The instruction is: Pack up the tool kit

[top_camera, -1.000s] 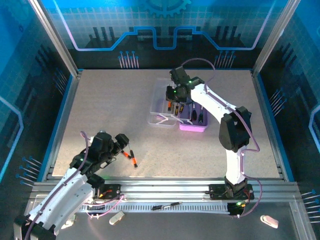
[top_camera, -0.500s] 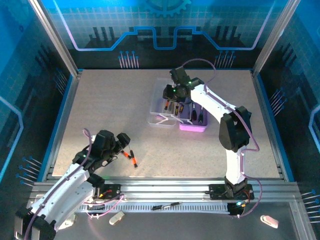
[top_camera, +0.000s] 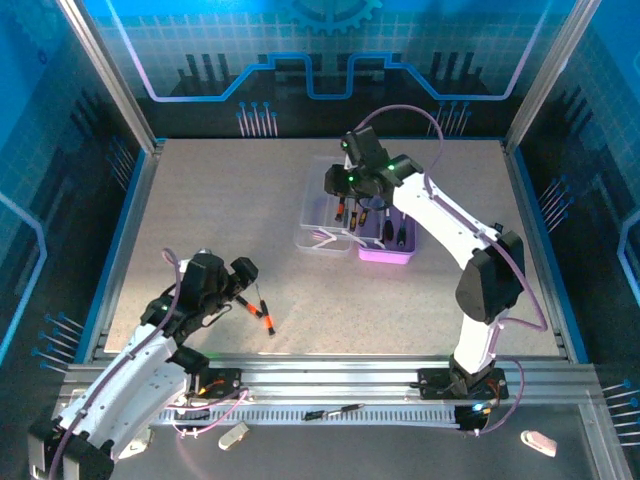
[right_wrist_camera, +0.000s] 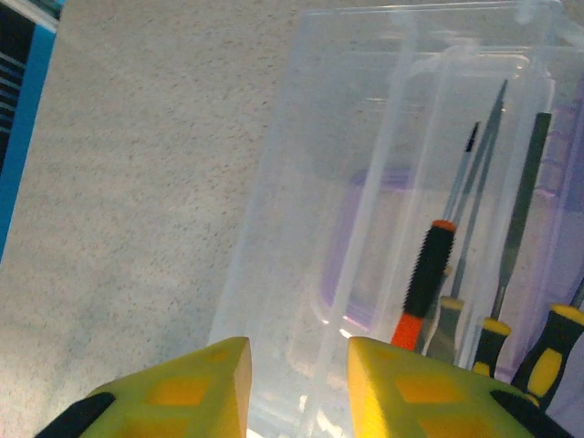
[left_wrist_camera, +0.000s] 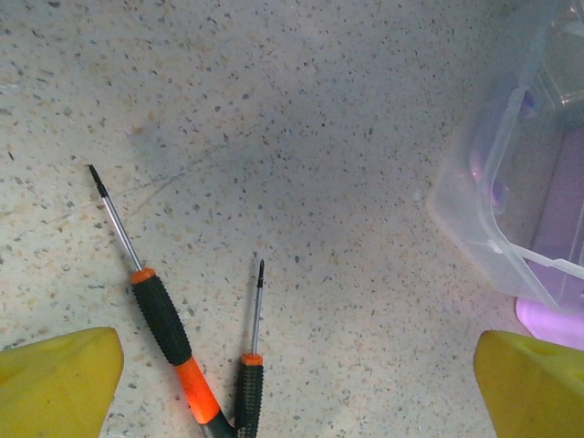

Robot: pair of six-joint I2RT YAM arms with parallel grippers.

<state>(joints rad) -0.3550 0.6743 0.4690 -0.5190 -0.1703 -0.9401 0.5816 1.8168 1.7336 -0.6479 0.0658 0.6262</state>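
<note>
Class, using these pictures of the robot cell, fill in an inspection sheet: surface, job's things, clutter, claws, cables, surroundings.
Surface: speckled grey table, flat, no spills seen.
Job's things: case open, clear lid flat beside the purple base; several screwdrivers inside; two loose screwdrivers on the table, handles meeting.
Clutter: two white objects and a thin dark tool on the front ledge.
Claws: left claw wide open above the loose screwdrivers; right claw slightly open over the lid, holding nothing.
Cables: purple cables run along both arms.
Surroundings: blue walls, metal frame posts.
</note>
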